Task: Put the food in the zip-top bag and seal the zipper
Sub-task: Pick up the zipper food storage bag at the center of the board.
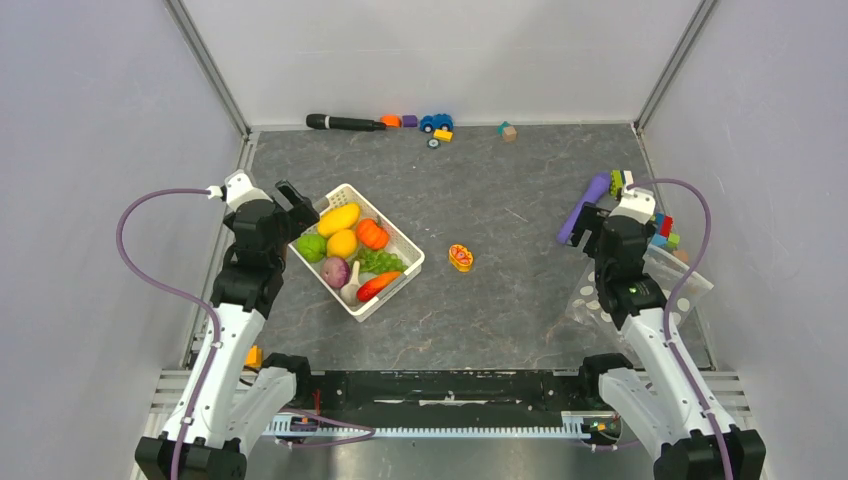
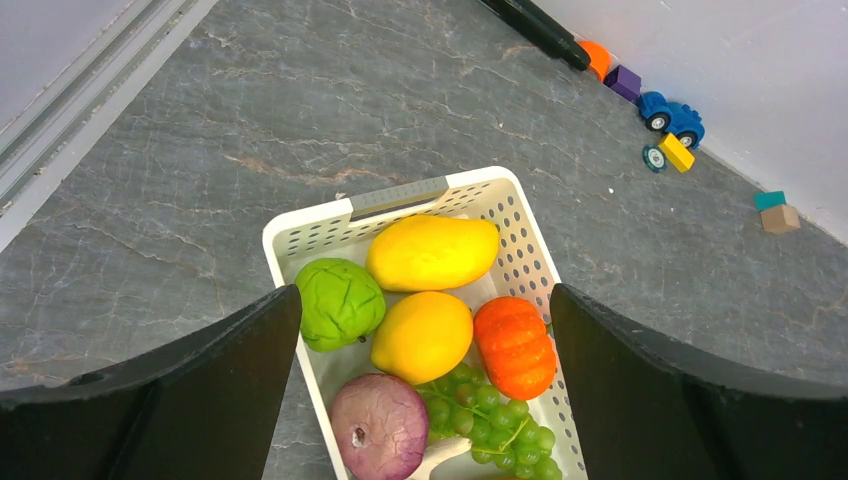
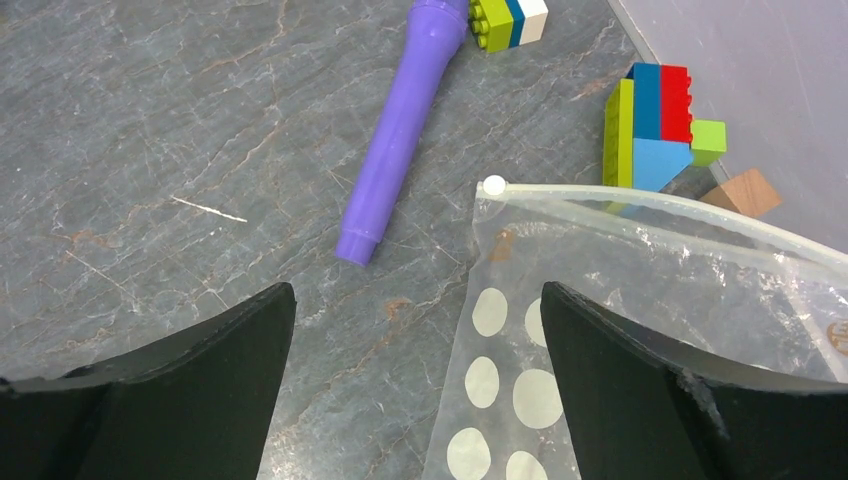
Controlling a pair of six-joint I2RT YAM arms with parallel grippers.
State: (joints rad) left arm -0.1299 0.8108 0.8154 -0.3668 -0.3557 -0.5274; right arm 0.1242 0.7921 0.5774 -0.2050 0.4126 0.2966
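The food lies in a white lattice basket [image 1: 412, 262] at the left: yellow mango [image 1: 338, 218], lemon [image 1: 342, 243], pumpkin [image 1: 372, 233], green pepper [image 1: 312, 247], purple onion [image 1: 335, 271], grapes [image 1: 378, 260], red chili [image 1: 378, 285] and garlic [image 1: 351, 291]. My left gripper [image 1: 297, 208] is open and empty above the basket's far-left end [image 2: 423, 295]. The clear dotted zip-top bag [image 1: 688, 283] lies flat at the right, partly under my right arm. My right gripper [image 1: 598, 222] is open and empty over the bag's left edge [image 3: 415, 290]. The zipper [image 3: 650, 205] runs along the bag's far edge.
A purple microphone [image 3: 400, 130] and coloured blocks [image 3: 655, 120] lie just beyond the bag. A small yellow-and-red piece [image 1: 461, 257] lies mid-table. A black stick [image 1: 345, 123], a toy car [image 1: 435, 122] and blocks [image 1: 507, 130] line the back wall. Walls close both sides.
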